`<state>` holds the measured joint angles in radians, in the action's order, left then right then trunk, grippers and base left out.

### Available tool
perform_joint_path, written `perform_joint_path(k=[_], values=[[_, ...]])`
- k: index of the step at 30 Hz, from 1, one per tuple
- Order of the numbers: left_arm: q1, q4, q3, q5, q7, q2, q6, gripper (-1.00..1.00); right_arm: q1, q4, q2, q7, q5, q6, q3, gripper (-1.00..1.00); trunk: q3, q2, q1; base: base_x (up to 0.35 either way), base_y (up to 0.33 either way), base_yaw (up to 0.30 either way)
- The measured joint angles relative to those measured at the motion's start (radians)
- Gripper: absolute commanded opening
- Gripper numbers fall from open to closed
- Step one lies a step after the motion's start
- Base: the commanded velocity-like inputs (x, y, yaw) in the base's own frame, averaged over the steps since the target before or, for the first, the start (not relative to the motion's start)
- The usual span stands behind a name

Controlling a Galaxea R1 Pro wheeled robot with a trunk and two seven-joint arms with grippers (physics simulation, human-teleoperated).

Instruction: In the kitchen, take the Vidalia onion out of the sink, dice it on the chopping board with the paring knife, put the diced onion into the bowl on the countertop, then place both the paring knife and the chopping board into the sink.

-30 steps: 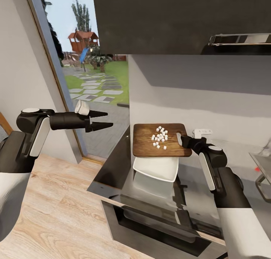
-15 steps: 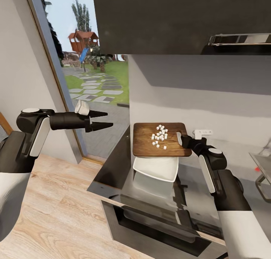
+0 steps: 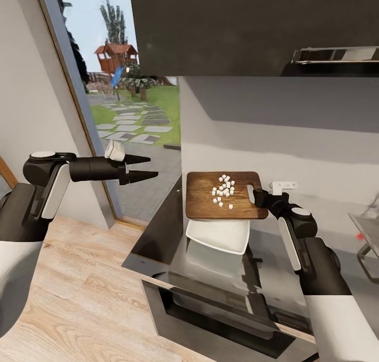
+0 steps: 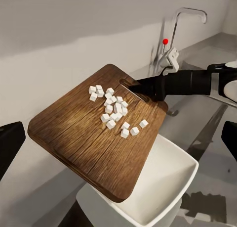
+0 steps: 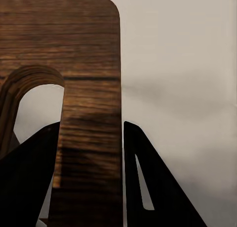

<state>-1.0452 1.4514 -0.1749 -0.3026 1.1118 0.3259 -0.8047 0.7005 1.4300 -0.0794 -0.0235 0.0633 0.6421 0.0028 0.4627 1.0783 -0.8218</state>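
Note:
My right gripper (image 3: 256, 195) is shut on the chopping board (image 3: 202, 201) at its handle end and holds it in the air, sloping over the white bowl (image 3: 218, 237). The right wrist view shows the fingers (image 5: 143, 167) clamped on either side of the wooden strip beside the slot hole of the board (image 5: 89, 49). Several white onion dice (image 3: 223, 189) lie clustered on the board (image 4: 79, 138), seen from the left wrist above the bowl (image 4: 160, 187). My left gripper (image 3: 152, 168) hangs open and empty, well left of the counter. The paring knife is out of view.
The bowl rests on the glossy grey countertop (image 3: 158, 241) near its left end. A dark wall cabinet (image 3: 252, 25) hangs overhead. The chrome tap with its red knob (image 4: 165, 41) stands beyond the board. An oven front (image 3: 221, 320) lies below, with wooden floor (image 3: 79, 299) to the left.
The board and my right gripper have crept up a touch; the dice have shifted very little on the wood. The left arm has not moved.

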Motion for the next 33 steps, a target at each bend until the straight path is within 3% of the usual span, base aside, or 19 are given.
perform_joint_path(k=[10,21,33], values=[[0.0,0.0,0.0,0.0,0.0,0.0,0.0,1.0,0.0,0.0,0.0,0.0,-0.001,-0.005,0.0,-1.0,0.0,0.0,0.0,0.0,0.0,0.0],[0.0,0.0,-0.001,0.0,0.0,0.0,0.0,1.0,-0.01,0.0,0.0,0.0,-0.002,-0.109,0.0,-1.0,0.0,0.0,0.0,0.0,0.0,0.0],[0.0,0.0,-0.002,0.0,-0.001,0.0,0.0,1.0,-0.011,0.0,0.0,0.0,-0.005,-0.113,-0.001,-1.0,0.0,0.0,0.0,0.0,0.0,0.0]])
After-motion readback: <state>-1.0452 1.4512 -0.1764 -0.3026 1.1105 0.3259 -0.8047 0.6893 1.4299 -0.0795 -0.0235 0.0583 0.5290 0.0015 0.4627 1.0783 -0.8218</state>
